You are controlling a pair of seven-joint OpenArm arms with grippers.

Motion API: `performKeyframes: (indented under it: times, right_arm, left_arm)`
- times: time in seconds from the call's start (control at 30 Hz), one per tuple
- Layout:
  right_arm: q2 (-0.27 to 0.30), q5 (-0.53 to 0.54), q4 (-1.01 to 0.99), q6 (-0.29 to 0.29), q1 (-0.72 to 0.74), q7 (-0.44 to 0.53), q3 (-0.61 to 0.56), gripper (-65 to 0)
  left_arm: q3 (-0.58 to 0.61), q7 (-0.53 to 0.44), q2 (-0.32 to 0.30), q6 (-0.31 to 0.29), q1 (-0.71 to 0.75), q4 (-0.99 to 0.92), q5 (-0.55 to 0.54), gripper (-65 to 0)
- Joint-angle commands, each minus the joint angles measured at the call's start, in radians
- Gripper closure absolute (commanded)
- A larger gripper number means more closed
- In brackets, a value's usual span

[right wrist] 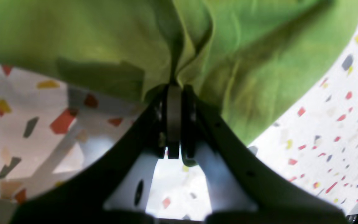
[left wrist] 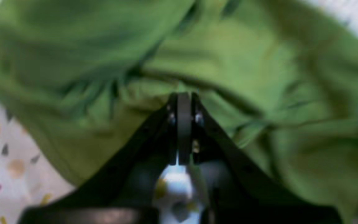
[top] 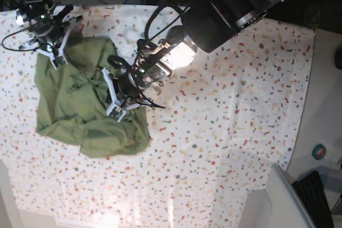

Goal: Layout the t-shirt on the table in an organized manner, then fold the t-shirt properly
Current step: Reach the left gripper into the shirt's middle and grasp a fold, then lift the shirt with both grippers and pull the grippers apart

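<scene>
1. The t-shirt (top: 80,105) lies crumpled on the table (top: 224,132), filling the area around nine o'clock in the base view.
2. The right gripper (top: 57,60) sits at the shirt's upper edge, toward eleven o'clock. In its wrist view the jaws are clenched on a gathered ridge of green cloth (right wrist: 179,62) that bunches up at twelve o'clock from the tips.
3. The left gripper (top: 115,108) rests on the shirt's right side, close to the middle of the base view. Its wrist view, which is blurred, shows the jaws pinched together on a fold of the fabric (left wrist: 179,71).
4. Speckled tabletop shows at eight o'clock in both wrist views.
</scene>
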Motion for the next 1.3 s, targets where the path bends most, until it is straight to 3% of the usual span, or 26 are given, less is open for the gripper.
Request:
performKeyframes:
  times: [0.0, 0.13, 0.23, 0.33, 0.5, 0.63, 0.77, 1.03, 1.07, 1.17, 1.2, 1.27]
  right_arm:
    - [0.005, 0.000, 0.007, 0.007, -0.019, -0.025, -0.005, 0.0]
    - [0.013, 0.000, 0.009, 0.069, -0.059, -0.025, -0.075, 0.0]
    - [0.008, 0.000, 0.009, 0.191, -0.067, -0.025, -0.080, 0.0]
    - [-0.016, 0.000, 0.011, 0.305, -0.065, -0.025, -0.086, 0.0]
    - [-0.038, 0.000, 0.035, 0.305, -0.033, -0.025, -0.227, 0.0]
    - [-0.055, 0.000, 0.064, 0.305, 0.018, -0.028, -0.393, 0.0]
    - [-0.112, 0.000, 0.066, 0.305, 0.070, -0.032, -0.400, 0.0]
    - [-0.116, 0.001, 0.159, 0.305, 0.084, -0.098, -0.408, 0.0]
    - [-0.116, 0.001, 0.176, 0.305, 0.082, -0.106, -0.408, -3.0]
    - [-0.110, 0.001, 0.230, 0.305, 0.059, -0.120, -0.400, -20.9]
    - [-0.110, 0.001, 0.248, 0.305, 0.051, -0.121, -0.400, -23.7]
    - [-0.110, -0.002, 0.284, 0.305, 0.033, -0.121, -0.399, -23.3]
  left_arm:
    - [0.001, -0.051, 0.044, -0.014, -0.031, -0.018, -0.006, 0.0]
    - [-0.052, -0.072, 0.044, -0.006, -0.060, -0.162, 0.002, 0.0]
    - [-0.120, -0.071, 0.042, 0.045, -0.077, -0.200, 0.003, 0.0]
    - [-0.166, -0.071, -0.016, 0.049, -0.101, -0.202, 0.003, 0.0]
    - [-0.262, -0.063, -0.088, 0.049, -0.118, -0.144, -0.001, 0.0]
    - [-0.382, 0.000, -0.137, 0.051, -0.038, 0.093, -0.004, 0.0]
    - [-0.456, 0.120, -0.157, 0.049, 0.069, 0.350, 0.003, 0.0]
    - [-0.465, 0.219, -0.157, 0.048, 0.226, 0.578, 0.003, 0.0]
    - [-0.465, 0.221, -0.157, 0.048, 0.243, 0.576, 0.003, 0.0]
    - [-0.465, 0.222, -0.157, 0.048, 0.287, 0.556, 0.005, 0.0]
    - [-0.463, 0.222, -0.157, 0.046, 0.298, 0.545, 0.005, 0.0]
    - [-0.463, 0.222, -0.166, 0.046, 0.319, 0.508, 0.005, 0.0]
